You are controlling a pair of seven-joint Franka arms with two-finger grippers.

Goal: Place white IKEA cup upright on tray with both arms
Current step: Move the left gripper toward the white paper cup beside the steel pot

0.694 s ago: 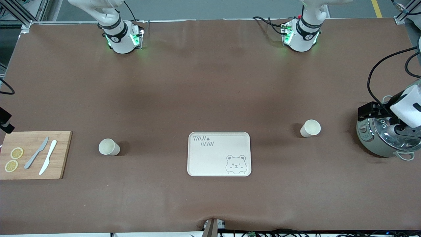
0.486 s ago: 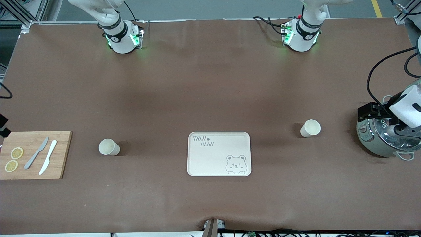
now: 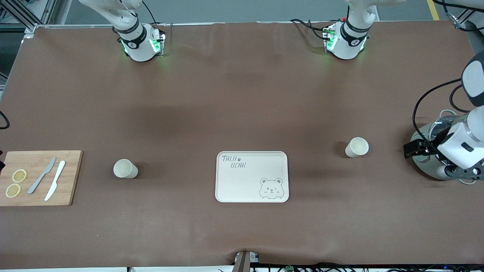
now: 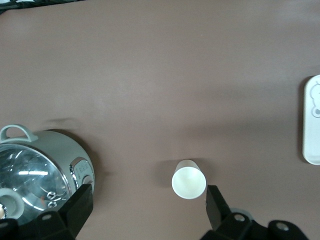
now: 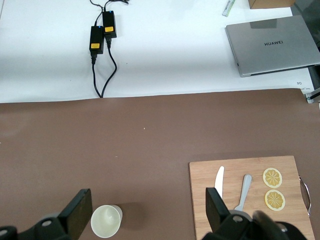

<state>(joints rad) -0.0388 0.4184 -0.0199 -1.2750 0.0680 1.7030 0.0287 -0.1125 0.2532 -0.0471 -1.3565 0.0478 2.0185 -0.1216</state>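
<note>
- The right claw [image 5: 147, 199] hangs above the right arm's end of the bench [image 3: 242, 98], its fingers [image 5: 80, 202] spread wide and holding nothing.
- The wooden cutting board [image 3: 39, 177] lies at that end of the bench. It carries two lemon slices [image 3: 16, 183], a gray knife [image 3: 41, 175] and a white knife [image 3: 55, 180], side by side.
- The cup by the board [image 3: 125, 168] is white and stands mouth up on the bare bench, apart from the board and well apart from the tray. The right wrist view shows it under the right claw, close to one finger.
- The tray [image 3: 252, 176] is cream and lies flat near the middle of the bench, printed "TAIJI BEAR" with a bear face. Nothing is on it.
- The cup by the cooker [image 3: 356, 147] is also white and mouth up. It is off the tray, toward the left arm's end.
- The left claw [image 4: 148, 194] is spread wide and empty. It hangs over the bench between that cup and the cooker.
- The rice cooker [image 4: 35, 170] has a glass lid and stands at the left arm's end, partly hidden by the arm.
</note>
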